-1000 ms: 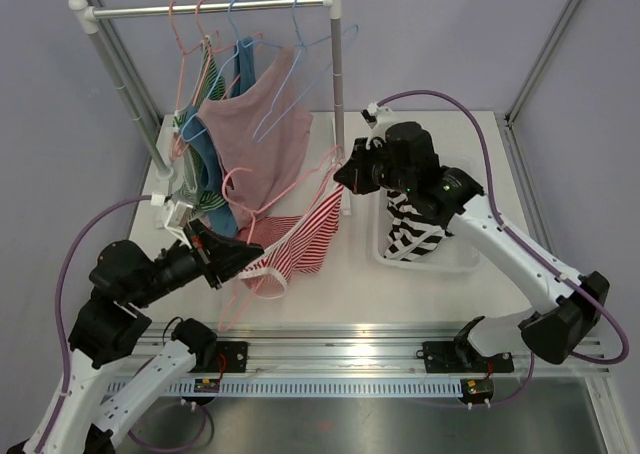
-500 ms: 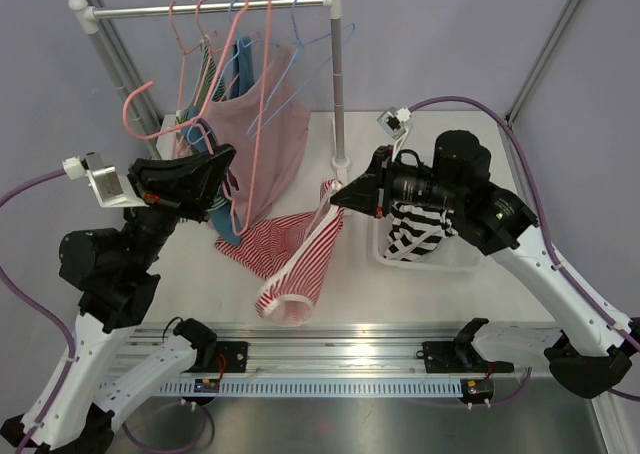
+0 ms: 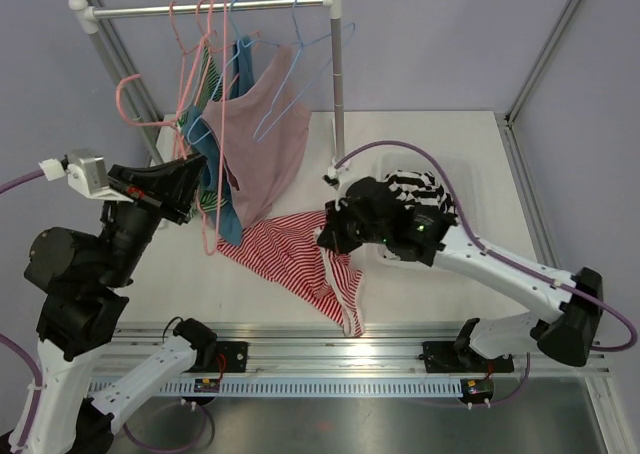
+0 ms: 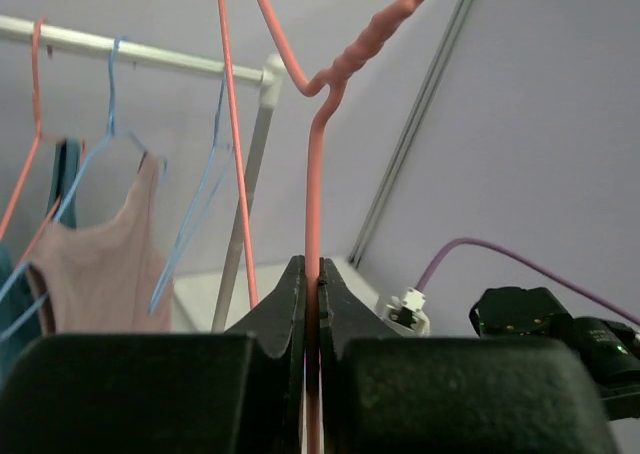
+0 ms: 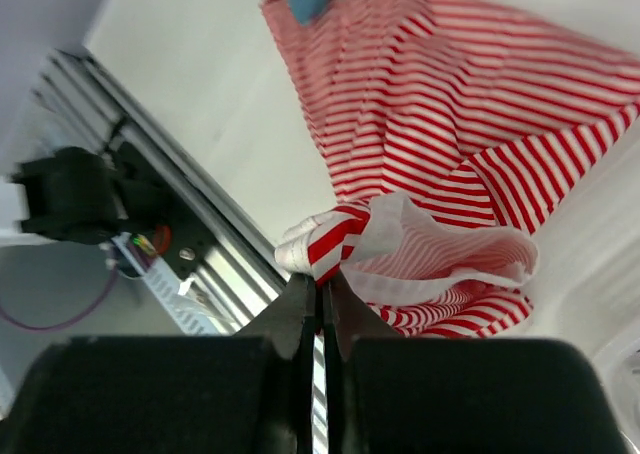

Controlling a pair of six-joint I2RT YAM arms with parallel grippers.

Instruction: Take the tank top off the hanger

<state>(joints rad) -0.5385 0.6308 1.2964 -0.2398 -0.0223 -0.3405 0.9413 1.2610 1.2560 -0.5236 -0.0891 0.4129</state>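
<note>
The red-and-white striped tank top (image 3: pixel 285 259) lies spread on the table, one strap trailing toward the front rail. My right gripper (image 3: pixel 325 237) is shut on a bunched fold of it, seen close in the right wrist view (image 5: pixel 322 277), where the top (image 5: pixel 420 104) fans out beyond the fingers. My left gripper (image 3: pixel 193 171) is raised at the left and shut on the wire of a bare pink hanger (image 3: pixel 207 229). In the left wrist view (image 4: pixel 312 274) the hanger (image 4: pixel 315 174) runs up between the fingers. The hanger's lower end hangs just left of the top's edge.
The clothes rack (image 3: pixel 338 84) stands at the back left with a pink tank top (image 3: pixel 265 144), blue and green-striped garments and blue hangers. A clear bin (image 3: pixel 455 259) at the right holds a black-and-white striped garment (image 3: pixel 420 187), partly under my right arm.
My right gripper pulled the striped top down and toward the front, onto the table. My left gripper kept the pink hanger raised at the left, and the top no longer hangs from it.
</note>
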